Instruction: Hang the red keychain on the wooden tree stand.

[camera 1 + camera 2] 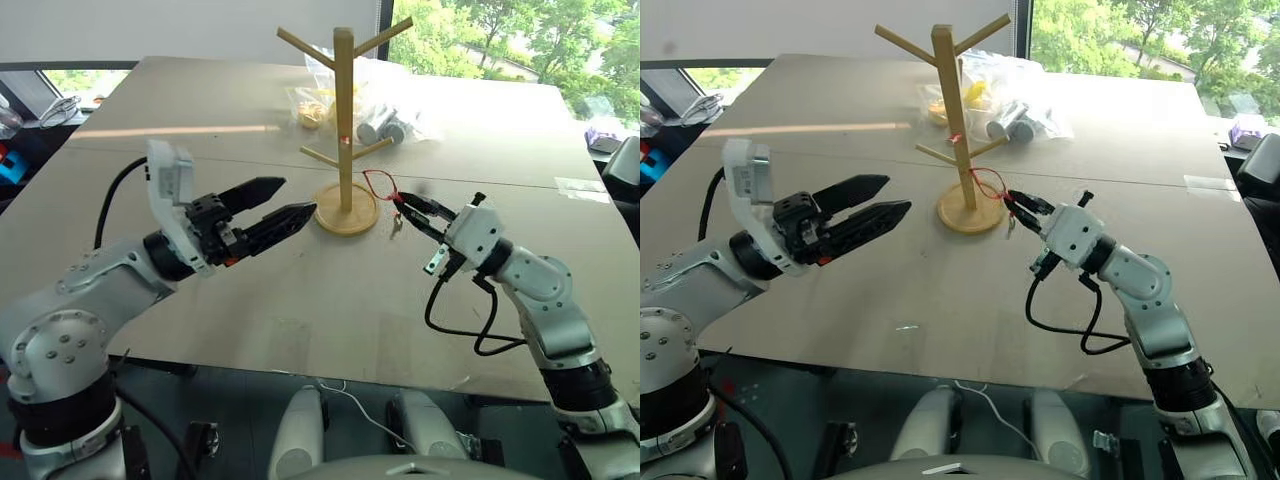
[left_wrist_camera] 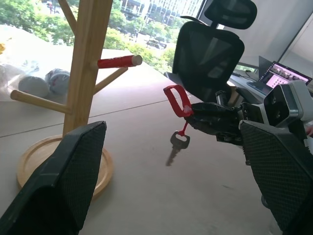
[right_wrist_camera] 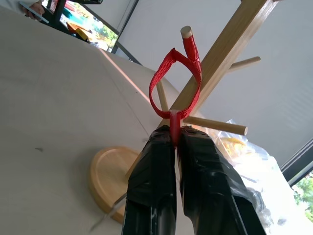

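Right gripper [image 3: 176,142] clamped on red keychain [image 3: 172,83]

Tan table [image 1: 200,200]: wooden tree stand [image 1: 346,205] mid-table; plastic bags [image 1: 385,115] behind it.

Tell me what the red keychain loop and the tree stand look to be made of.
Red keychain: looks like woven fabric webbing, matte, with a ribbed weave showing; a silvery key, likely metal, hangs below it.
Wooden tree stand: appears to be light, smooth, unpainted wood; one peg seems wrapped in red.

wooden tree stand [image 2: 83,73] top in view
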`<action>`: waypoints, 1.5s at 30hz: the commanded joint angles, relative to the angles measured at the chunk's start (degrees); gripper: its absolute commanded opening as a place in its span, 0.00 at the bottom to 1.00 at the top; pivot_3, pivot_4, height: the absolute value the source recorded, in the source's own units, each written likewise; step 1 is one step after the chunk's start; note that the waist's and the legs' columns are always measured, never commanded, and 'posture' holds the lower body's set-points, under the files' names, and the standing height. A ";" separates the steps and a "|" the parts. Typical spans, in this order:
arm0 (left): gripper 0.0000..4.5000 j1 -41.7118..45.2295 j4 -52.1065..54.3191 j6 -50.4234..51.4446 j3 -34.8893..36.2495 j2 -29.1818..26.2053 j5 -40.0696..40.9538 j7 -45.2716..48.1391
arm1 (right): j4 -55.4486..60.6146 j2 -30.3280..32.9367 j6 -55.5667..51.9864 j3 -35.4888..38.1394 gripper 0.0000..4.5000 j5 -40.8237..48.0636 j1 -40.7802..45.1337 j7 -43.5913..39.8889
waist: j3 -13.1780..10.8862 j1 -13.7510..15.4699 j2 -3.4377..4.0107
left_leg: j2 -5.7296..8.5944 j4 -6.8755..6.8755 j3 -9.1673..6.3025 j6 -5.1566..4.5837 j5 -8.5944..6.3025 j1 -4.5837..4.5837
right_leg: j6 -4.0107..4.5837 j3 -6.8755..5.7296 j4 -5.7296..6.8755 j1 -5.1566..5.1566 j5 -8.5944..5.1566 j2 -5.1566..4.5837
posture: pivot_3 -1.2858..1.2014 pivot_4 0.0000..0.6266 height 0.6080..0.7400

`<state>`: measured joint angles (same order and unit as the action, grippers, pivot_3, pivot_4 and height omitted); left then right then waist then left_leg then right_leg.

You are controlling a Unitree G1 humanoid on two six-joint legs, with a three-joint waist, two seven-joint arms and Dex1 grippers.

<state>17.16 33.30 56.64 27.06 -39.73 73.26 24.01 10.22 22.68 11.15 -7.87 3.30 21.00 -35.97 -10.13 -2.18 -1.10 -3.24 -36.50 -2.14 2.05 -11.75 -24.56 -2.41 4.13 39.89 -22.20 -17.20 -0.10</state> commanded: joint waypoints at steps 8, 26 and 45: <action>1.00 -1.21 1.71 -4.35 1.48 -5.09 5.23 -4.48 | -11.50 -3.46 13.46 -1.11 0.01 -2.11 9.91 0.28 | -0.01 -0.03 0.01 | 0.00 0.02 -0.03 0.02 0.01 0.02 | 0.01 -0.02 0.02 0.00 0.00 0.00 | 0.52 0.24 1.00; 1.00 -0.82 0.64 -7.89 -0.92 -7.20 4.34 -3.51 | -17.30 -5.54 10.72 -2.35 0.01 -3.19 15.63 0.60 | -0.01 -0.03 0.01 | 0.00 0.03 -0.03 0.03 0.02 0.01 | 0.02 -0.03 0.03 0.00 0.01 0.00 | 0.52 0.24 1.00; 1.00 -0.15 -5.15 -7.79 -2.82 -14.92 -5.15 5.09 | -2.08 6.33 -16.23 3.01 0.99 9.48 11.63 -11.79 | -0.03 0.03 0.03 | 0.01 0.04 -0.02 0.00 0.00 -0.02 | 0.03 -0.04 0.00 -0.02 0.00 -0.01 | 0.52 0.24 1.00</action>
<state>15.86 28.30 49.66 23.78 -53.28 69.28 27.06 4.01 28.11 -2.35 -7.75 9.58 32.17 -46.59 -10.16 -2.15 -1.07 -3.22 -36.46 -2.15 2.05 -11.75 -24.58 -2.38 4.09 39.89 -22.23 -17.20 -0.11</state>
